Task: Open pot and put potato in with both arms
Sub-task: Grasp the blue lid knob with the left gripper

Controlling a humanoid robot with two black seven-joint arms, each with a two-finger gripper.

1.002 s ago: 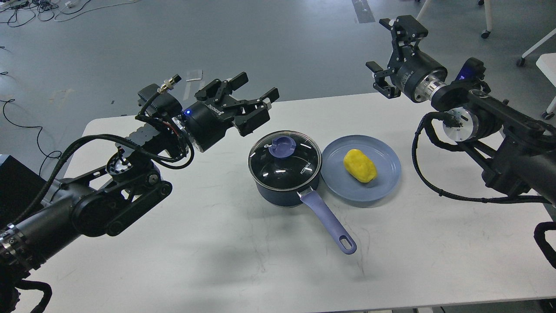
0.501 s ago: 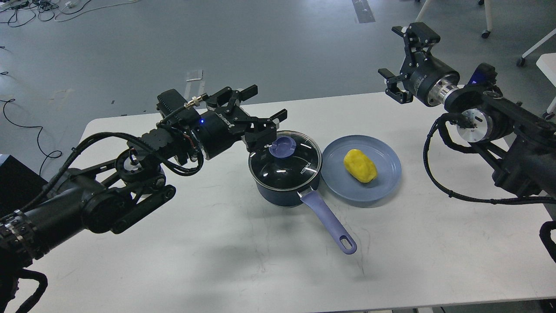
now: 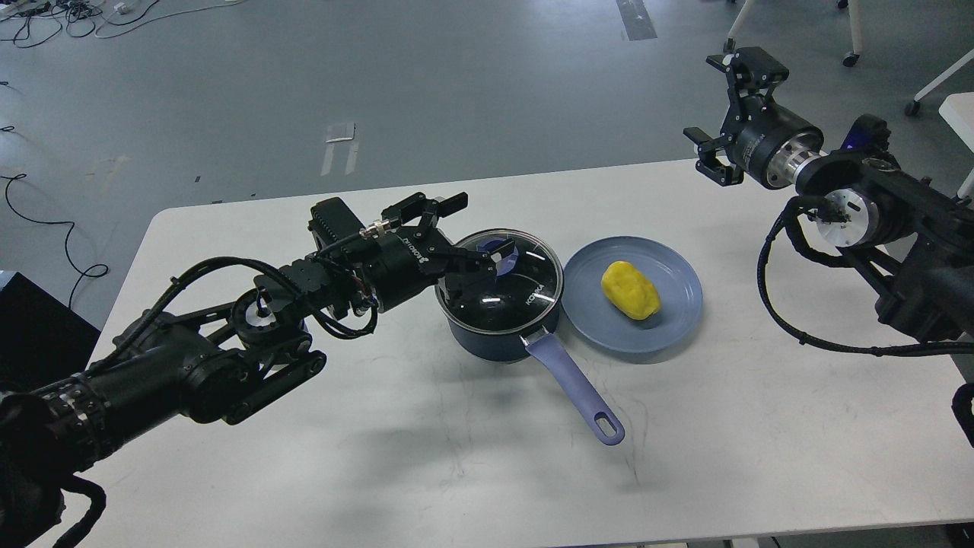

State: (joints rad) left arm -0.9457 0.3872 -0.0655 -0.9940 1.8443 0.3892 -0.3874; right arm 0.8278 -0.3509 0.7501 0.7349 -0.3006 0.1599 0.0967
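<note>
Nearest you, the pot's [image 3: 498, 304] long lavender handle [image 3: 576, 390] points toward five o'clock across the white table [image 3: 380, 457]. You have one pot, dark navy, mid-table, its glass lid [image 3: 517, 285] still on. Your left gripper [image 3: 475, 232] reaches over that lid from nine o'clock, fingers spread, the lower one crossing in front of the blue knob [image 3: 502, 251]. At the pot's three o'clock sits one blue plate [image 3: 670, 304] carrying one smooth yellow potato [image 3: 630, 289]. Farthest, at one o'clock, your right gripper [image 3: 727, 114] hangs in the air, fingers apart.
</note>
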